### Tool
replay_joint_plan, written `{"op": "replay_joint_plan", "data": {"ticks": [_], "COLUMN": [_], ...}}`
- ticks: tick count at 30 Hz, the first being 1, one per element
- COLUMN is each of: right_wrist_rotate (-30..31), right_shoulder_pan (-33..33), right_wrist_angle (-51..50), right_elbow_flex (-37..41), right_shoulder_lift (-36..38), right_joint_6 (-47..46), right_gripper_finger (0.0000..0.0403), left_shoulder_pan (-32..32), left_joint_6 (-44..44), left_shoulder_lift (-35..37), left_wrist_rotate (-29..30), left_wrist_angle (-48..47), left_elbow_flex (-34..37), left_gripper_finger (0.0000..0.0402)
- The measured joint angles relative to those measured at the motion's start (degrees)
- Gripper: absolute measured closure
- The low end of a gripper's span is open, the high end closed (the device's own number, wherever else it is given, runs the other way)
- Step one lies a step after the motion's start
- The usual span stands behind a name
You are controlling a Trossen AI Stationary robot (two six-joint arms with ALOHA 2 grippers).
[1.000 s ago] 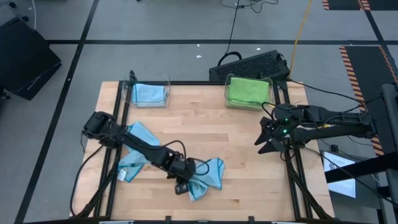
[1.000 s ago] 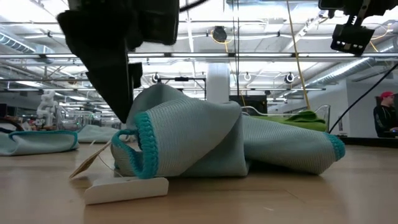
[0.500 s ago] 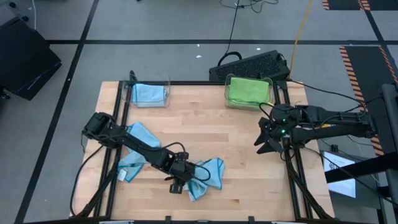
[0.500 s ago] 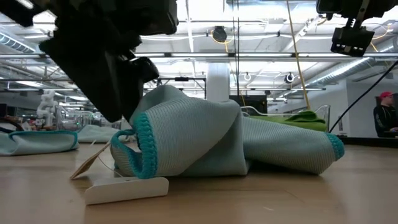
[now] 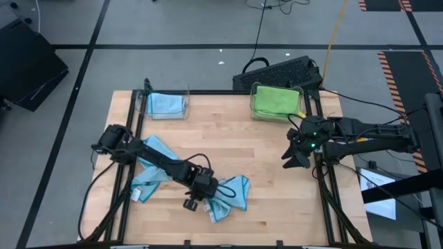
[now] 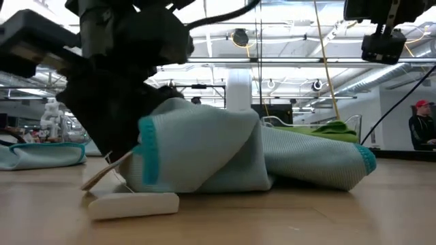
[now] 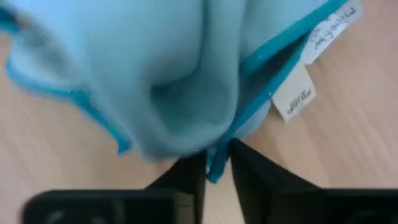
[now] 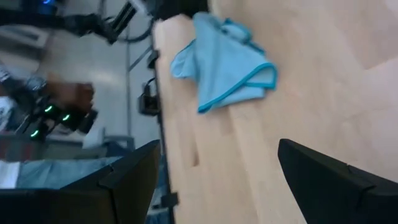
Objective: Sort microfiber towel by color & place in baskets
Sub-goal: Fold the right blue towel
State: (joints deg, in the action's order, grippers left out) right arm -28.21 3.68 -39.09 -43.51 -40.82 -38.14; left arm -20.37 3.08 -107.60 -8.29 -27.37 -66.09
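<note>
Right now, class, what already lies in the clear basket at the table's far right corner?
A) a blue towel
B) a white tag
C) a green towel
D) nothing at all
C: the high view shows a green towel filling the far right basket, while the blue towel in a basket sits at the far left.

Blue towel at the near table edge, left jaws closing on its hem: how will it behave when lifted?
The blue towel is crumpled in soft folds, so it will probably droop. Pinched only at the hem by the left gripper, it may unfurl and drag its tag.
</note>
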Motion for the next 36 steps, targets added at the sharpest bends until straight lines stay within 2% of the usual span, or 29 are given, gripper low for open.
{"op": "replay_joint_plan", "data": {"ticks": [4,9,14,19,24,27,32,36], "right_wrist_rotate": [3.89,10.48,15.39,20.86,20.42,17.33,13.63,11.10], "right_shoulder_pan": [0.02,0.02,0.02,0.00,0.11,0.11,0.11,0.07], "right_wrist_angle": [0.24,3.30,10.62,16.23,17.47,17.42,17.43,17.42], "right_elbow_flex": [0.00,0.00,0.00,0.00,0.00,0.00,0.00,0.00], "right_shoulder_lift": [-0.48,-0.48,-0.48,-0.50,-0.50,-0.50,-0.50,-0.50], "right_joint_6": [-5.42,-14.84,-19.79,-20.80,-16.77,-13.10,-6.22,-1.05], "right_gripper_finger": [0.0089,0.0089,0.0089,0.0089,0.0089,0.0089,0.0089,0.0089], "left_shoulder_pan": [0.08,1.04,2.09,5.15,8.93,10.42,10.72,10.50], "left_joint_6": [3.01,2.22,2.15,2.88,-4.82,-11.86,-21.66,-27.98], "left_shoulder_lift": [-0.30,1.76,9.09,18.70,27.09,29.78,30.35,28.10], "left_wrist_rotate": [0.70,0.94,3.49,4.38,6.67,6.93,7.90,9.84], "left_wrist_angle": [0.08,-3.54,-13.84,-13.85,-11.94,-11.94,-13.51,-16.16], "left_elbow_flex": [-0.06,-0.06,-0.06,-0.08,-0.73,-2.82,-9.06,-15.47], "left_gripper_finger": [0.0391,0.0397,0.0398,0.0399,0.0400,0.0400,0.0401,0.0401]}}
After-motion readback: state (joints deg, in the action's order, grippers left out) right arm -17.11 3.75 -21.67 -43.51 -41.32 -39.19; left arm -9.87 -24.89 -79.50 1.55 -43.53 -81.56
